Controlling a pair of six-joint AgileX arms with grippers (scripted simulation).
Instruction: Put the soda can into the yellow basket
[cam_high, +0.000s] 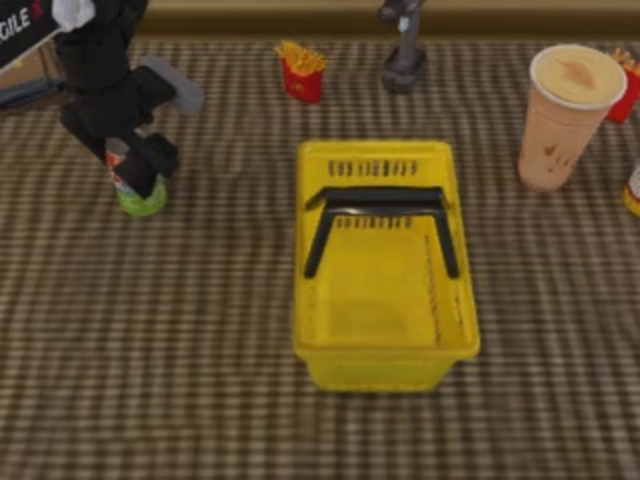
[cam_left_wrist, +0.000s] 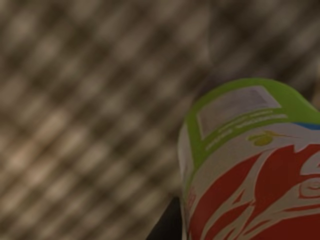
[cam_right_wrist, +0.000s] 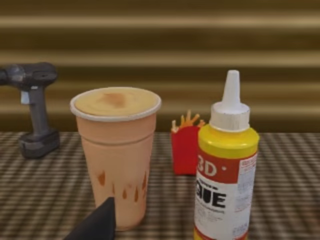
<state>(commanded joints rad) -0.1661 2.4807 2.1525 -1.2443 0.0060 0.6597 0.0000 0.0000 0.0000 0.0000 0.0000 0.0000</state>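
Note:
The soda can (cam_high: 143, 197), with its lime-green lower part and red band, stands at the table's far left. My left gripper (cam_high: 137, 168) comes down over it from above and is shut on it. In the left wrist view the can (cam_left_wrist: 250, 165) fills the lower right of the frame, and one dark finger (cam_left_wrist: 167, 225) lies against its side. The yellow basket (cam_high: 380, 350) sits in the middle of the table, right of the can, with its black handles (cam_high: 380, 200) folded across the far half. My right gripper (cam_right_wrist: 150, 232) is outside the top view and open; one finger (cam_right_wrist: 100, 222) shows.
A tall tan lidded cup (cam_high: 570, 115) stands at the back right, with a yellow bottle (cam_right_wrist: 225, 180) and a red fries box (cam_right_wrist: 185, 147) beside it. Another fries box (cam_high: 302, 72) and a grey drill (cam_high: 403, 50) stand along the back edge.

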